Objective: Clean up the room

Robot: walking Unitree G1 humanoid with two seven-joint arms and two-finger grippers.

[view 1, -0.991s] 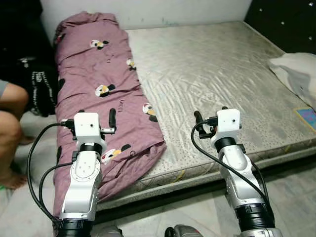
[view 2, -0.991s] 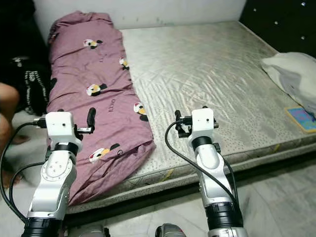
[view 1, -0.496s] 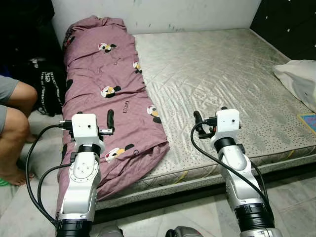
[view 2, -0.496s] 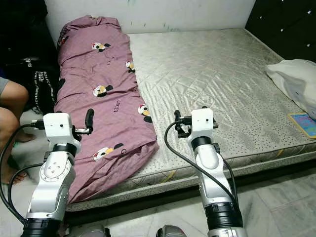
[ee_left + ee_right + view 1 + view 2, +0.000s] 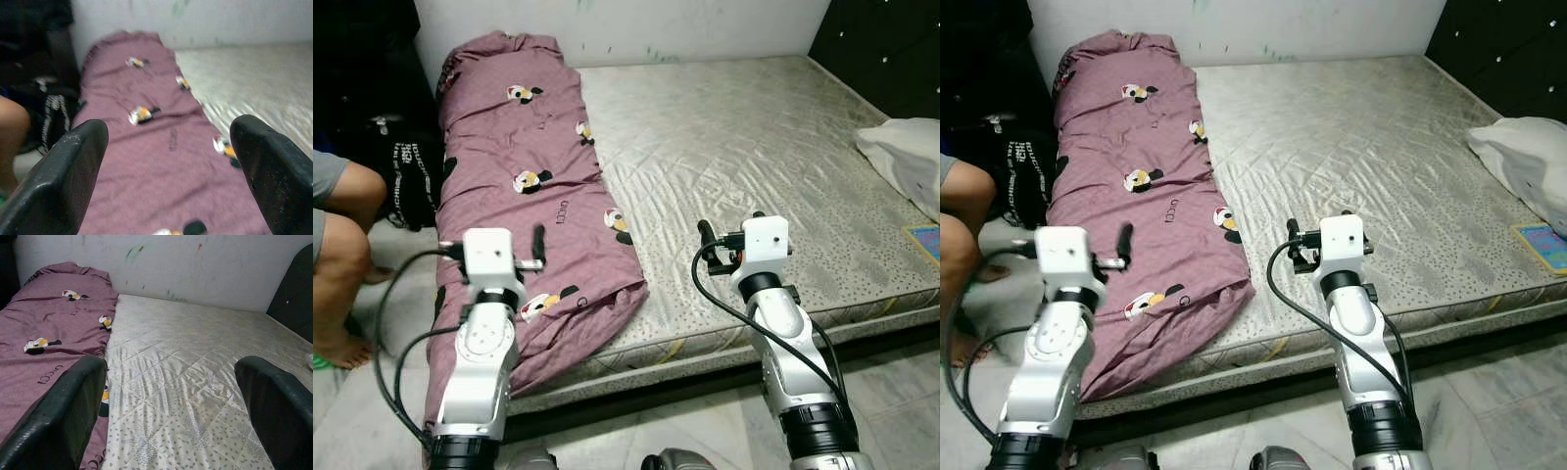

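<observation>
A long purple quilt (image 5: 533,206) with little cartoon pictures lies along the left side of the bare mattress (image 5: 744,166), its near end hanging over the edge. The left gripper (image 5: 171,171) is above that near end, fingers wide apart. The right gripper (image 5: 181,416) is over the mattress beside the quilt, also spread and holding nothing. A white pillow (image 5: 906,162) sits on the far right of the mattress. A person's knee (image 5: 337,230) is left of the quilt.

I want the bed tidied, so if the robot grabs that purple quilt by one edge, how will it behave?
The quilt is probably floppy: it lies creased and its near end droops over the mattress edge. Gripped at one spot, it would likely sag and drag rather than lift whole. It looks padded and long, so probably bulky for the open left gripper.
</observation>
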